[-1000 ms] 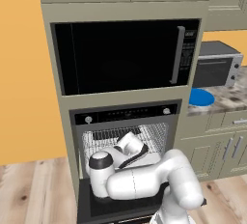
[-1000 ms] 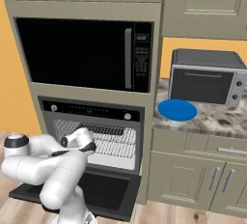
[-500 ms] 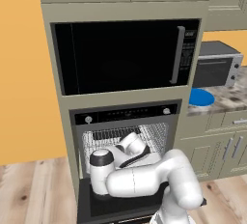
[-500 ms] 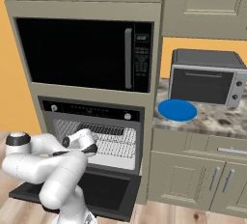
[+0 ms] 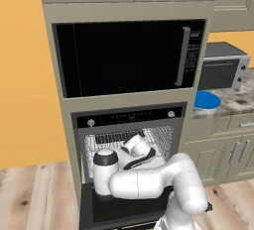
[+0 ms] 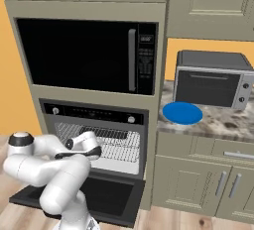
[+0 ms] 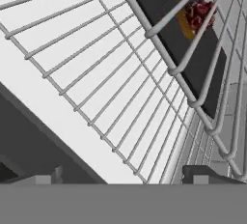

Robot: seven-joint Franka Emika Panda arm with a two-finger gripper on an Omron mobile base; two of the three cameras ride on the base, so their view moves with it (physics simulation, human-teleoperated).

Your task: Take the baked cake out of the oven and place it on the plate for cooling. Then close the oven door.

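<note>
- The hand [image 7: 125, 175] hangs just inside the oven [image 5: 130, 147], fingers spread wide and holding nothing; in the hand view its two dark tips stand well apart over the wire rack [image 7: 96, 73].
- The oven door [image 6: 84, 194] lies dropped flat beneath the arm.
- Deeper in, the baked cake [image 7: 198, 13] sits on a dark tray [image 7: 178, 39] behind a raised rack bar, well apart from the fingers.
- My read: to grasp well, the hand should clear that bar, centre the wide fingers around the small lump, then close gently.
- Farthest, the plate [image 6: 182, 112] waits on the countertop [image 6: 223, 122] beside the toaster oven [image 6: 211, 80].
</note>
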